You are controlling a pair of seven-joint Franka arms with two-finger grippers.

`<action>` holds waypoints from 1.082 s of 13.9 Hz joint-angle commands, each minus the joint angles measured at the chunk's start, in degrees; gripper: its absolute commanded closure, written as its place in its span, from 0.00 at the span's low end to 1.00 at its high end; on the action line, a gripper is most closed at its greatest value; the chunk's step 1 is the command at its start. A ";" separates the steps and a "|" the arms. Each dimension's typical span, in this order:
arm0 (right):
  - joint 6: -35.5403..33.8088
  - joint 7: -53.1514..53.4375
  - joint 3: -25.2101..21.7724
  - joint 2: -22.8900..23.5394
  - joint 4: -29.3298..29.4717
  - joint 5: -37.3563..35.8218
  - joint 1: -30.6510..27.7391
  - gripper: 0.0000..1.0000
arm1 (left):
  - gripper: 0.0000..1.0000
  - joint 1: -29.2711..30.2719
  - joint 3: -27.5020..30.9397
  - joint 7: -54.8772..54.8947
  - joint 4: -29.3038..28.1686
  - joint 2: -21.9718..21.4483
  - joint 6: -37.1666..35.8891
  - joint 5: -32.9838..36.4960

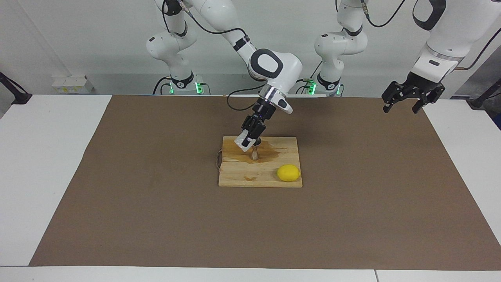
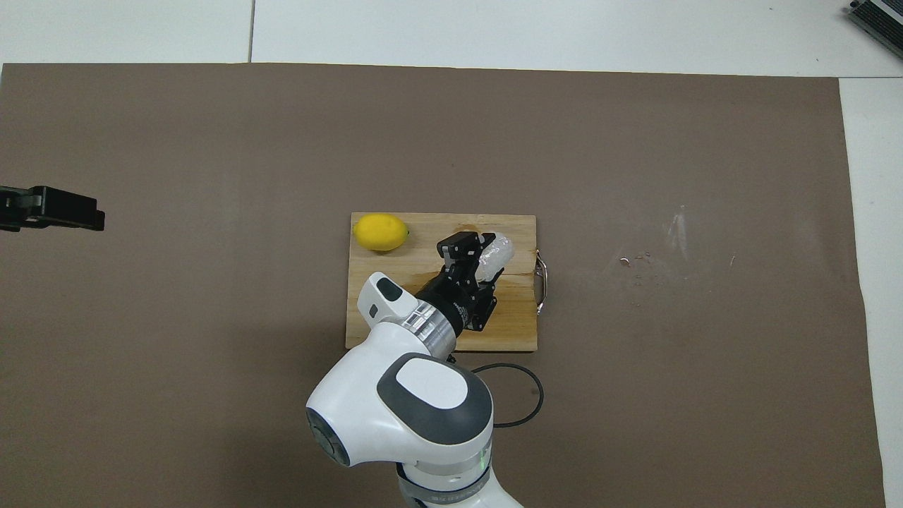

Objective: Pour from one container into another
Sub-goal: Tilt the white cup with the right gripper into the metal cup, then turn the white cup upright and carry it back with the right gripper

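I am working with 2 arms, and the wooden cutting board [image 1: 270, 172] at the middle of the brown mat [image 1: 156, 196] is my landmark.

My right gripper [image 1: 247, 141] is hanging over the board, clamped on the knobbly glass cup [image 1: 243, 141], which I am holding tilted on its side in the air. The cup's mouth is leaning down toward the steel jigger [image 1: 255, 153], which is standing upright on the board directly beneath it, in a wet, darker patch of the wood. I cannot tell whether cup and jigger are touching.

A lemon [image 1: 288, 173] is lying on the board's corner farther from me than the jigger, toward my left arm's end.

My left gripper [image 1: 407, 102] is waiting in the air well apart from the board, over the mat's edge at my left arm's end, its fingers spread wide and holding nothing.
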 commanded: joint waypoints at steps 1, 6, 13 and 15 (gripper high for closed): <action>2.01 -2.24 0.44 -1.99 0.00 4.25 -0.87 1.00 | 0.00 0.63 -0.19 0.88 -0.63 -0.24 1.29 -0.01; 5.00 -5.05 0.44 -3.75 -0.08 13.03 -4.28 1.00 | 0.00 0.54 -0.19 0.97 -0.63 -0.24 1.38 0.08; 5.10 -14.00 0.35 -5.60 -1.93 40.44 -17.02 1.00 | 0.00 0.72 -0.19 1.32 -0.81 -0.32 1.29 0.08; 5.36 -19.79 0.35 -5.51 -3.33 46.51 -21.94 1.00 | 0.00 0.72 -0.19 1.41 -0.90 -0.32 1.29 0.08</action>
